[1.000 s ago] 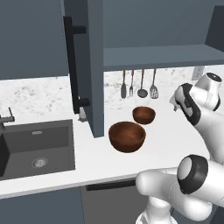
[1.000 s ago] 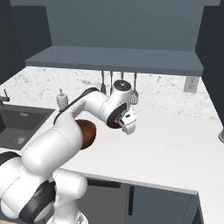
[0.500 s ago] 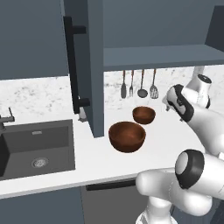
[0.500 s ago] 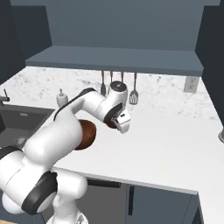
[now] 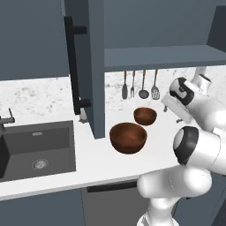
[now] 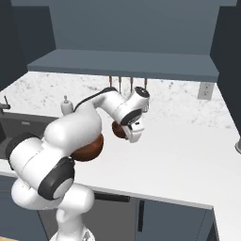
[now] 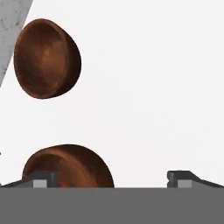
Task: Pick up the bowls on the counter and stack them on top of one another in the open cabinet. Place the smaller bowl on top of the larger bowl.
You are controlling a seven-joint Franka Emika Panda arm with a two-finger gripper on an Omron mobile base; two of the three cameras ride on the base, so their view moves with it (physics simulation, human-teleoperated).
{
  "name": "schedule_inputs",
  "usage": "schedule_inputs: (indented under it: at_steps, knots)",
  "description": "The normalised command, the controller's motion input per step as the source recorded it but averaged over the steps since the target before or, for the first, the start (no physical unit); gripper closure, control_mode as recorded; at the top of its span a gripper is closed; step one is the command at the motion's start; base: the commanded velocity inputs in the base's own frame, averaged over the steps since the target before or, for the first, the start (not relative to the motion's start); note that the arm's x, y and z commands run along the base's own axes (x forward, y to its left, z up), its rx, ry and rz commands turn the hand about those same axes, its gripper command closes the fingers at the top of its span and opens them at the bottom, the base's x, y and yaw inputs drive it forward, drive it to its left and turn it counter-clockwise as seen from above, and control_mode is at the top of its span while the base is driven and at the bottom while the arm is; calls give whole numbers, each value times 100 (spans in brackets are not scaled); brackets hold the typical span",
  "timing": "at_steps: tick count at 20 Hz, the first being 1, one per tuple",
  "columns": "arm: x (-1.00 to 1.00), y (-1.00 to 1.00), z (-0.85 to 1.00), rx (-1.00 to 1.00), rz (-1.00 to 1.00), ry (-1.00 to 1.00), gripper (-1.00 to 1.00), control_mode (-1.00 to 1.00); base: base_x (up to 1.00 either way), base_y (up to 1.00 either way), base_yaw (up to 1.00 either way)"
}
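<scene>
On the desk (image 5: 101,165), right of the sink (image 5: 35,148), both bowls stand untouched: the large bowl (image 5: 128,137) nearer the sink, the small bowl (image 5: 145,115) behind it toward the wall. Jaws (image 7: 109,179) are released and empty, hanging over bare desk beside the bowls. Judged step: the approach for the first pick. Next move calls for centring over the small bowl's rim and descending, since it must reach the cabinet shelf (image 5: 163,56) first.
</scene>
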Motion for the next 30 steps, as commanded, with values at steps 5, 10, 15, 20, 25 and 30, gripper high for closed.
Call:
schedule_inputs:
  at_steps: [5,10,15,20,25,30]
  knots:
    - [5,1,-15,13,0,-4,-100,-100,0,0,0]
    - [36,16,-17,0,0,-5,-100,-100,0,0,0]
    - [40,15,-18,0,0,-1,-100,-100,0,0,0]
    - [44,9,-22,-1,0,0,-100,-100,0,0,0]
    - [45,5,-34,-7,0,0,-100,-100,0,0,0]
    - [39,0,-40,-9,0,0,-100,-100,0,0,0]
